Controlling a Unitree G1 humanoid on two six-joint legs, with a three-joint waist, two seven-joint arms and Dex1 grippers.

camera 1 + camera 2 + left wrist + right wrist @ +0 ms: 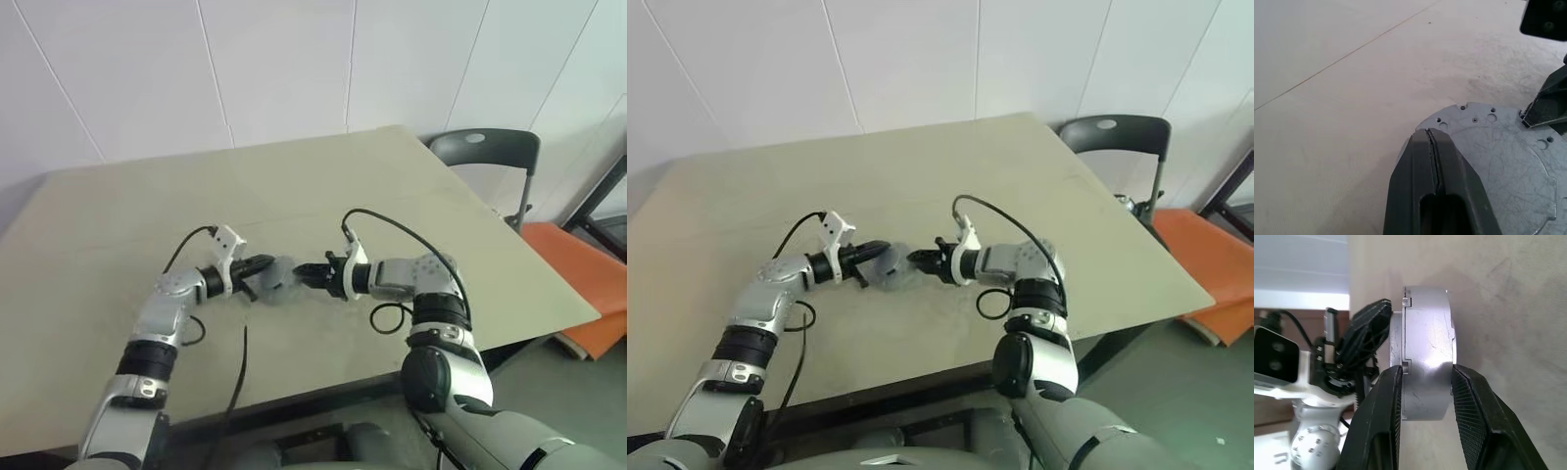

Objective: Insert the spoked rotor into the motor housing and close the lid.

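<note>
The motor housing is a thick silver puck held on edge just above the table, between the two arms. My right gripper is shut on it, one finger on each flat side. The lid, a grey disc with small holes and a notched edge, lies flat on the housing's face. My left gripper is shut, and its closed fingers rest against the lid's face. One right finger shows at the lid's rim. The spoked rotor is hidden.
The beige table stretches far beyond and to both sides of the grippers. A dark chair stands past its back right corner. An orange object lies beyond the right edge. Black cables trail from both wrists.
</note>
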